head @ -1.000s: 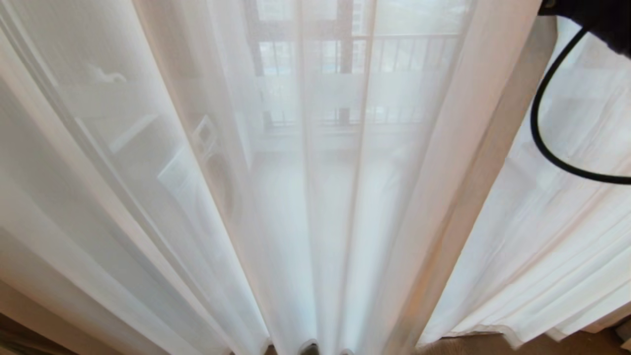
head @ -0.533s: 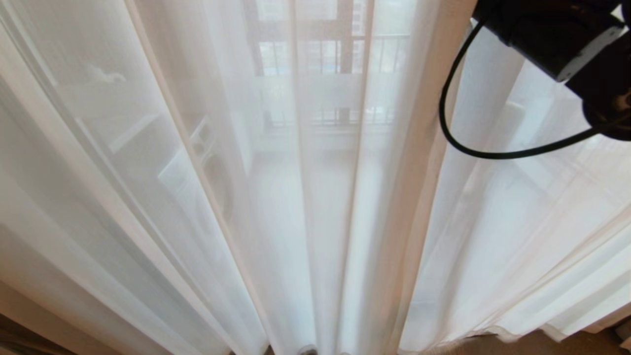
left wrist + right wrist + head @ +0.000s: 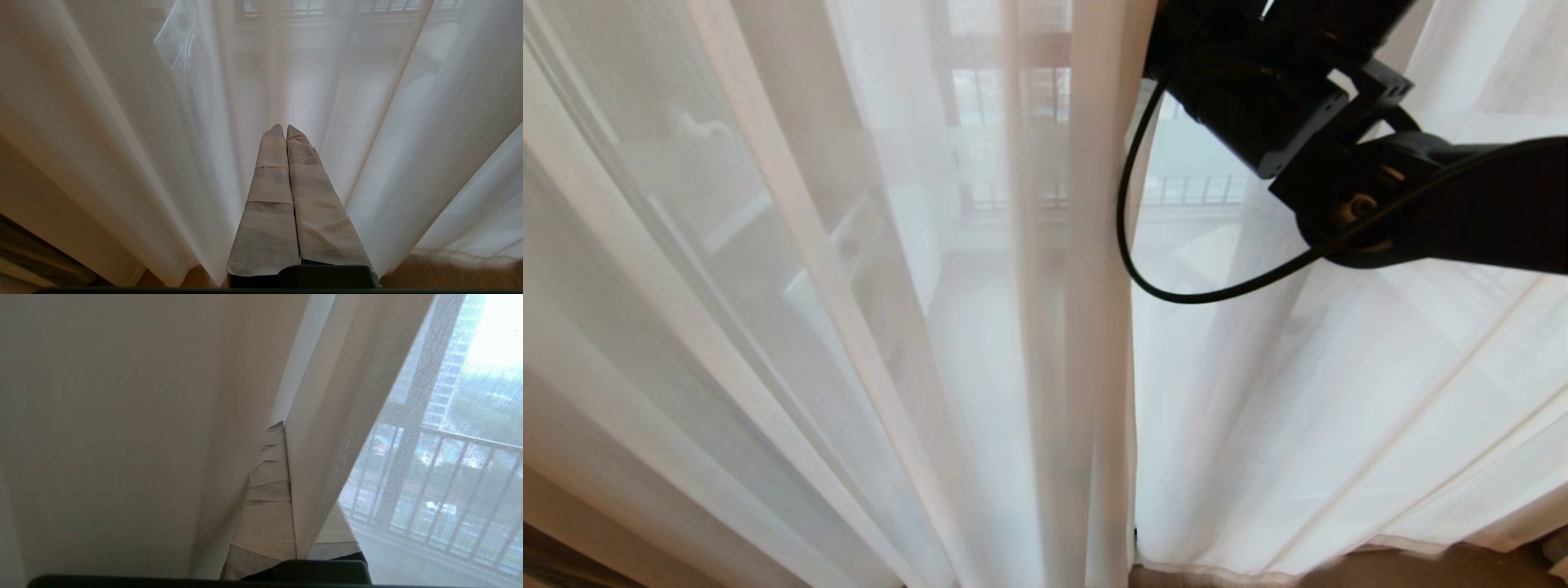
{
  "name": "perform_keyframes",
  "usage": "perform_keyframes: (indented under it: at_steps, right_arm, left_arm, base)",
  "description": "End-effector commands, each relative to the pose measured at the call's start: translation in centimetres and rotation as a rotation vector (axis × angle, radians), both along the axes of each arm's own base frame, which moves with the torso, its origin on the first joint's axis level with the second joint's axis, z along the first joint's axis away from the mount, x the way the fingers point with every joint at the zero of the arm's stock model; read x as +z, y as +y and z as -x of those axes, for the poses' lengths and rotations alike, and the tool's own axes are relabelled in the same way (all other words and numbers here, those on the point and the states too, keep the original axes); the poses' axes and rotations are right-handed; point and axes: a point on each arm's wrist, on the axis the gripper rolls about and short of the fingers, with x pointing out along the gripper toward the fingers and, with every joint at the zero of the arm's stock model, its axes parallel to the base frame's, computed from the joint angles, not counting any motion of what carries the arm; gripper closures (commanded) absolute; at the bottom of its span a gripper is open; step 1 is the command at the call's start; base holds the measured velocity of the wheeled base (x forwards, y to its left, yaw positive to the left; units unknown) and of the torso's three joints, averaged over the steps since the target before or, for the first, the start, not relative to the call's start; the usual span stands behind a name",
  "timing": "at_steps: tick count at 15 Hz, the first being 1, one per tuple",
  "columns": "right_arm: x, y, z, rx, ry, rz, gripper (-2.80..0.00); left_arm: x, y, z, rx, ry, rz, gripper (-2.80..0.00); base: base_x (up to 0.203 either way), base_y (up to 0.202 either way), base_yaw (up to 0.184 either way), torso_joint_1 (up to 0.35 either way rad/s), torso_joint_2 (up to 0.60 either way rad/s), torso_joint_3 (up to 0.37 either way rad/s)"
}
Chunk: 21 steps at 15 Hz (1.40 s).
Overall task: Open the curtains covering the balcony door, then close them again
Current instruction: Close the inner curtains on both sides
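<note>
Right arm [image 3: 1339,131] has swung in from upper right, dragging the sheer curtains [image 3: 1094,245] leftward; right gripper [image 3: 282,428] pinched shut on curtain edge. Left gripper [image 3: 285,128] closed, empty.

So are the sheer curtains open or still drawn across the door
Drawn: the sheer curtains span the head view, the railing showing only through fabric. The right gripper presses into a fold.

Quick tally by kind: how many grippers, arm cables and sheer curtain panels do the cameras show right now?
Grippers: 2, left gripper and right gripper
Black cables: 1, cable
White sheer curtain panels: 2, left sheer panel and right sheer panel
Total: 5
</note>
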Motion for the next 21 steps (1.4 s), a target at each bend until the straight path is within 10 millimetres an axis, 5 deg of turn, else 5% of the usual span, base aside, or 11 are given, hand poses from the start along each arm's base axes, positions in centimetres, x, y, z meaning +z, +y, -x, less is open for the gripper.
perform_keyframes:
  at_steps: [1,11,17,21]
  right_arm:
    - [-1.3,1.9,-0.6,0.025,0.02,0.02,0.0]
    - [-2.8,5.4,0.3,0.093,0.028,0.062,0.0]
    - [-2.0,4.9,0.8,0.087,0.017,0.05,0.0]
    - [-0.4,2.6,0.8,0.031,0.0,0.024,0.0]
  left_arm:
    - [0.0,0.0,0.0,0.001,0.0,0.0,0.0]
    - [0.0,0.0,0.0,0.001,0.0,0.0,0.0]
    - [0.0,0.0,0.0,0.001,0.0,0.0,0.0]
    - [0.0,0.0,0.0,0.001,0.0,0.0,0.0]
  base:
    - [0.0,0.0,0.0,0.0,0.0,0.0]
    - [0.0,0.0,0.0,0.0,0.0,0.0]
    - [0.0,0.0,0.0,0.0,0.0,0.0]
    - [0.0,0.0,0.0,0.0,0.0,0.0]
